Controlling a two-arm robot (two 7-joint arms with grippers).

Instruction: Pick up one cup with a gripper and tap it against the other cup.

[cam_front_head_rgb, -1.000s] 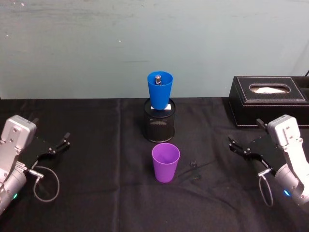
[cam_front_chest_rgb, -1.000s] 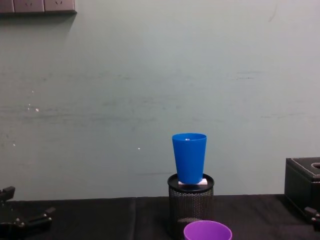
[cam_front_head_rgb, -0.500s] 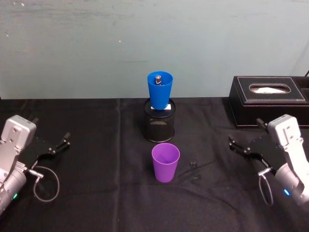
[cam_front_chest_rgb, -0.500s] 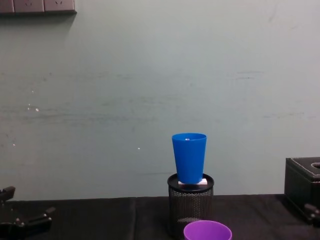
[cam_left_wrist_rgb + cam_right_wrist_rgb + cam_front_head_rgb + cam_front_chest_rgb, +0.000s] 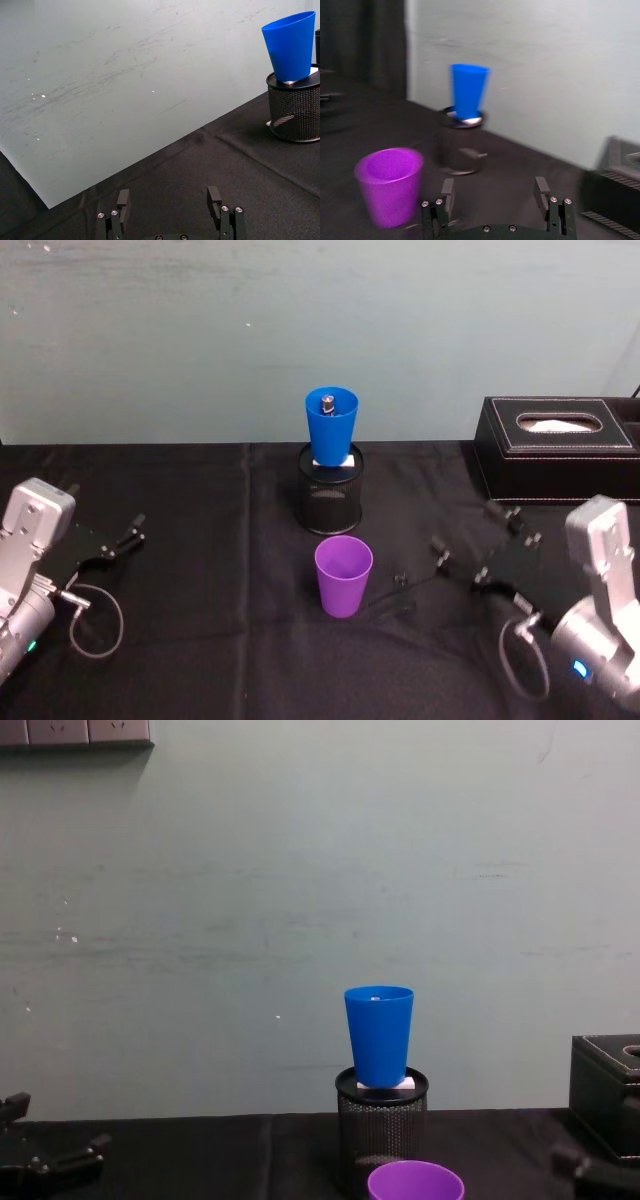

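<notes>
The right hand is released, jaws apart and empty, near the purple cup (not touching it) on the desk. Behind the purple cup, the blue cup stands upright on a black mesh holder. The left hand, also released, is far left.

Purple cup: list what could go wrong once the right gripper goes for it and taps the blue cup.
1. The blue cup stands perched on top of a mesh holder, so a hard tap could topple it.
2. A small black clip lies on the cloth between the open right gripper and the purple cup; the fingers might snag or drag it.
The left gripper sits parked at the left.
</notes>
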